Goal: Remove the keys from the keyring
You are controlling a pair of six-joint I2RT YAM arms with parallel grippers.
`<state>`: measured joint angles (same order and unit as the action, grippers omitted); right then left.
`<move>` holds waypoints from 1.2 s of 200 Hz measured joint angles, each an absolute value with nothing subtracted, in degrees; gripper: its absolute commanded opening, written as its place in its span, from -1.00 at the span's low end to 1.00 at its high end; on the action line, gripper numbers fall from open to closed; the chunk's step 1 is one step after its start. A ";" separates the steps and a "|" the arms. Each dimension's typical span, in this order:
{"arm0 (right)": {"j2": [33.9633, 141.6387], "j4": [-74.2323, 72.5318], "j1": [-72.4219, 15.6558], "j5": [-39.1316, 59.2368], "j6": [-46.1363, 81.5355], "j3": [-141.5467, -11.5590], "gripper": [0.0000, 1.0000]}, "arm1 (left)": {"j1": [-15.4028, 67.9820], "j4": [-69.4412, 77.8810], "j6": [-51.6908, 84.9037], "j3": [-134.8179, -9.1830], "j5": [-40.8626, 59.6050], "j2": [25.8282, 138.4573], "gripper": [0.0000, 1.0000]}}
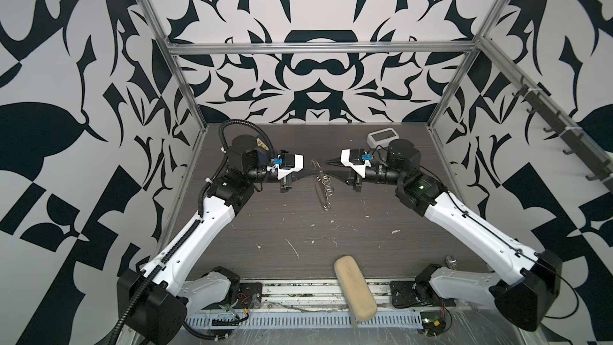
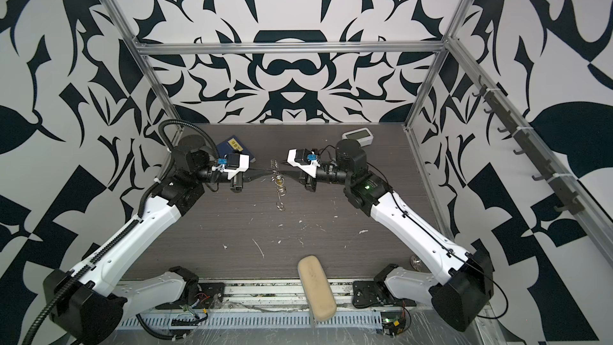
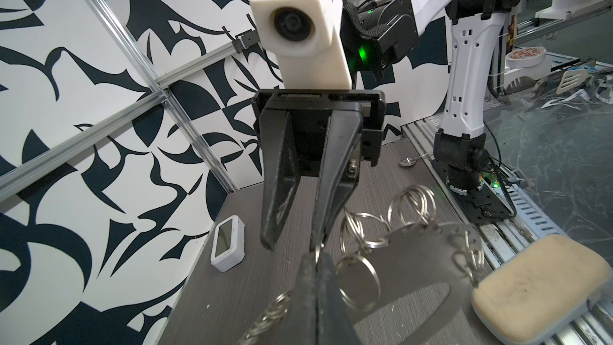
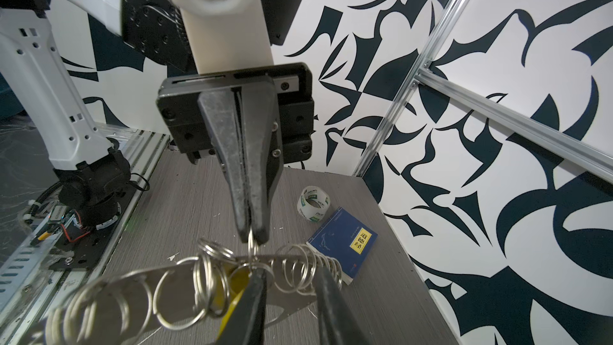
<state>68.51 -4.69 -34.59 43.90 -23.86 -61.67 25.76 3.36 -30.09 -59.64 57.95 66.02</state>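
Keyring (image 1: 323,181), a cluster of thin silver wire rings on a grey strap, hangs above the middle of the dark wood-grain table (image 1: 298,237), between both arms. Left fingers (image 4: 232,160) are pressed together on one wire ring. Right fingers (image 3: 277,194) stand partly apart with rings between them, clamping nothing visible. One small brass-yellow key (image 4: 237,282) is threaded among the rings. No loose key is identifiable on the table. Judged status: removal not yet done.

Bright, even light from above floods the cell, leaving soft, faint shadows on the tabletop (image 1: 298,233). Just above the tabletop the keyring (image 4: 205,270) glints, while the fingers (image 4: 253,310) of the right gripper (image 4: 289,265) blur close to the lens. Wide-angle stretch grows toward every view's edges.
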 measured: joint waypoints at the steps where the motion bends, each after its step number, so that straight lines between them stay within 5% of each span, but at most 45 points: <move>1: 68.51 -4.64 -34.59 43.88 -23.86 -61.67 -0.40 | 25.76 3.33 -30.09 -59.64 57.95 66.02 -1.00; 93: 67.75 -2.81 -35.03 45.95 -23.35 -61.67 -0.40 | 25.08 3.33 -30.28 -59.64 56.84 66.19 -1.00; 240: 70.59 -3.01 -35.53 47.62 -22.57 -63.00 -0.67 | 25.08 1.37 -31.53 -59.66 58.13 66.83 -1.00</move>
<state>70.59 -3.01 -35.53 47.62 -22.57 -63.00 25.08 1.37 -31.53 -59.66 58.13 66.83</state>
